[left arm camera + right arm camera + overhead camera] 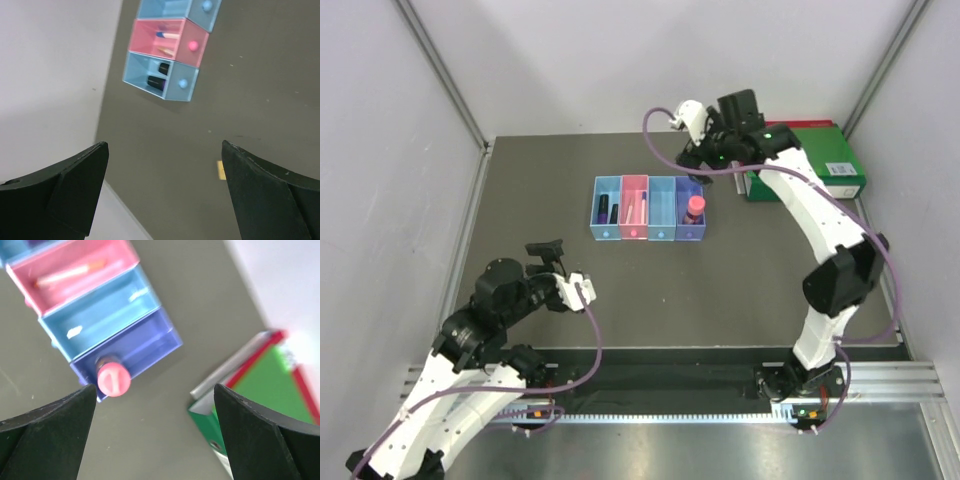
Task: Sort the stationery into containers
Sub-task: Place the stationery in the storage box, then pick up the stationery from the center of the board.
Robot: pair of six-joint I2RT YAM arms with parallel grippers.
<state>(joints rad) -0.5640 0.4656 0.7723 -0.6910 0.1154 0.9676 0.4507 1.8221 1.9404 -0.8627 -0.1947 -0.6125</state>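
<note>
The containers (648,208) are a joined row of four boxes at the table's middle: light blue, pink, light blue, purple-blue. Two dark markers (159,80) lie in the left blue box. Thin white pens (65,274) lie in the pink box. A pink-capped highlighter (694,207) stands on end in the purple-blue box (135,342), its cap (114,379) toward the right wrist camera. My right gripper (700,168) hovers open and empty just behind that box (155,387). My left gripper (545,247) is open and empty, near-left of the row (164,145).
A large green binder (815,165) lies at the back right, also in the right wrist view (265,390). White walls and metal posts enclose the table on three sides. A small yellow object (221,170) is on the table surface.
</note>
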